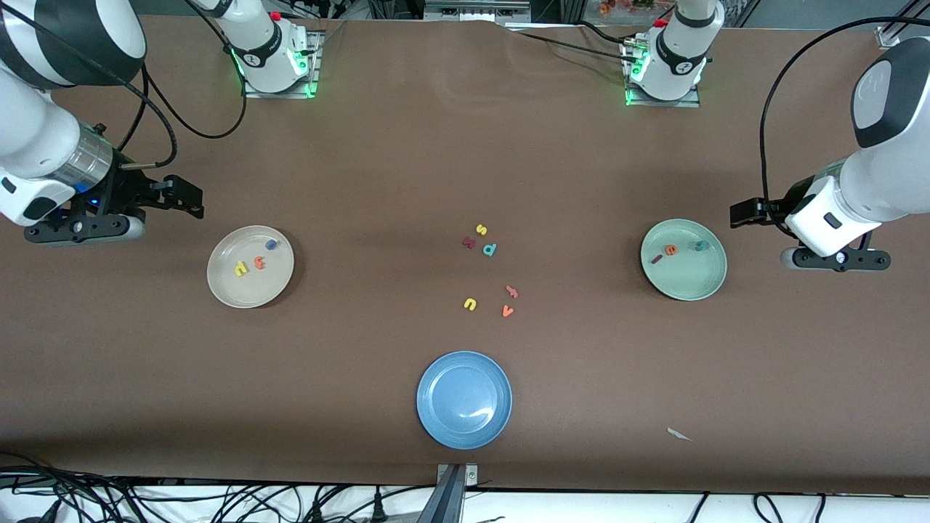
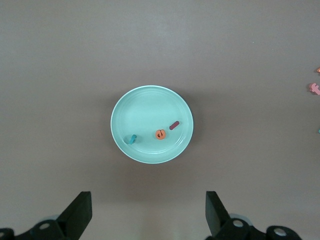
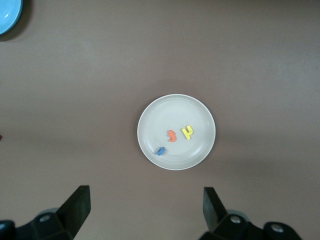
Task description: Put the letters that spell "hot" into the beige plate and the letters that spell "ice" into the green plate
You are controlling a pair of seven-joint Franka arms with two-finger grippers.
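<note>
Brown table. Beige plate, 9 o'clock, holds h, o, t. Green plate, 3 o'clock, holds i, c, e. Blue plate at 6. Left gripper and right gripper both spread wide, empty, hovering beside their plates.

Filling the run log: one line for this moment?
h, o, t in beige plate | i, c, e in green plate | both end effectors open, arms waiting

High front view, wrist views straight down
</note>
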